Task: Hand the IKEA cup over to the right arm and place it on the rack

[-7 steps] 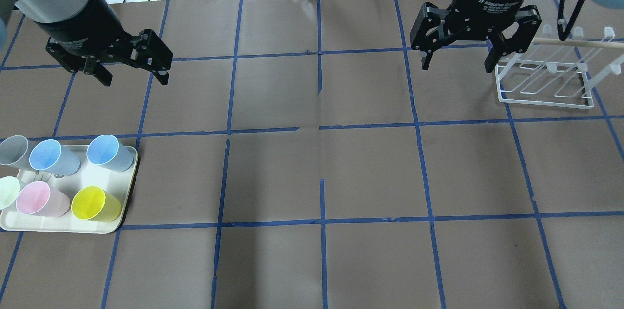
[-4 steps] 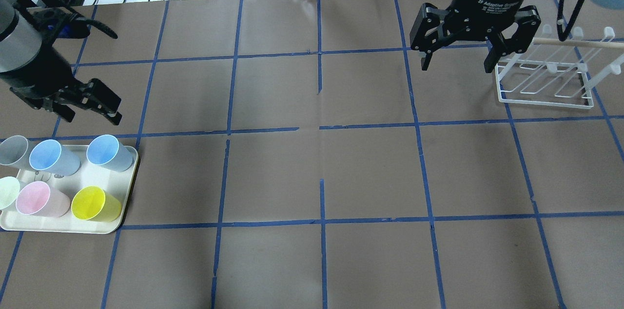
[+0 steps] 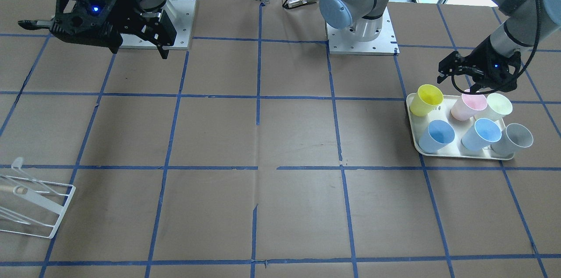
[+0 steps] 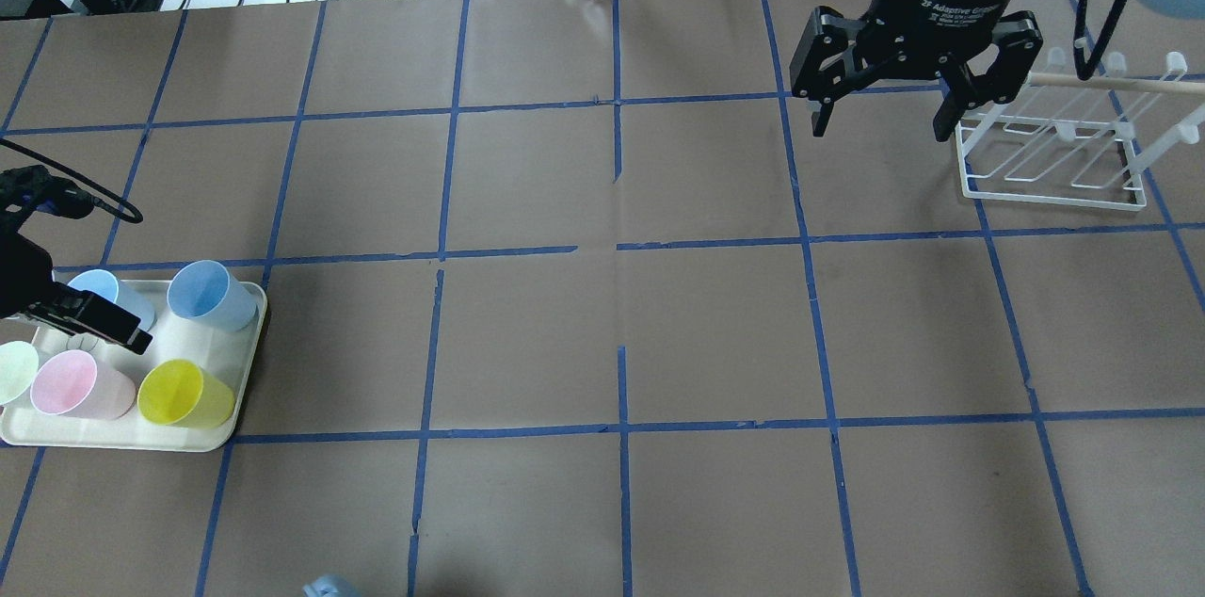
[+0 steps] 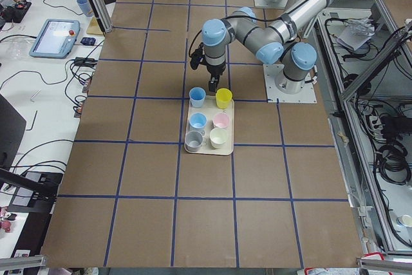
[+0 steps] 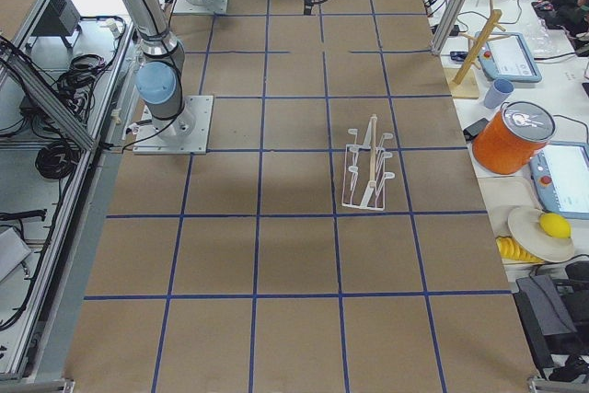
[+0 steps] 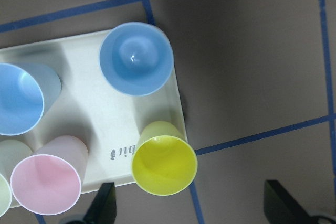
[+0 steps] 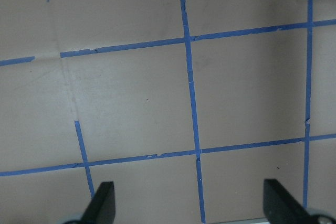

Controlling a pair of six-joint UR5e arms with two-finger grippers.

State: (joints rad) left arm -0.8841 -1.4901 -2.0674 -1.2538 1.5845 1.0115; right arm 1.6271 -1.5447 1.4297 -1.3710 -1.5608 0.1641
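Note:
The yellow IKEA cup [image 4: 184,393] stands upright on the near right corner of the cream tray [image 4: 132,433]; it also shows in the left wrist view [image 7: 164,164] and the front view [image 3: 427,99]. My left gripper [image 7: 191,211] is open and empty. It hangs over the tray's cups at the overhead view's left edge [image 4: 89,319], beside the yellow cup, not touching it. My right gripper [image 4: 880,128] is open and empty, high above the table just left of the white wire rack [image 4: 1054,145]. The rack holds nothing.
Two blue cups [image 4: 209,294], a pink cup [image 4: 77,387] and a pale green cup [image 4: 14,371] share the tray; a grey cup [image 3: 517,137] shows in the front view. Cables and devices lie beyond the table's far edge. An orange tub [image 6: 520,135] stands near the rack.
My left arm has swung from the far left of the table toward me and down, and now hangs over the tray. The right arm has not moved.

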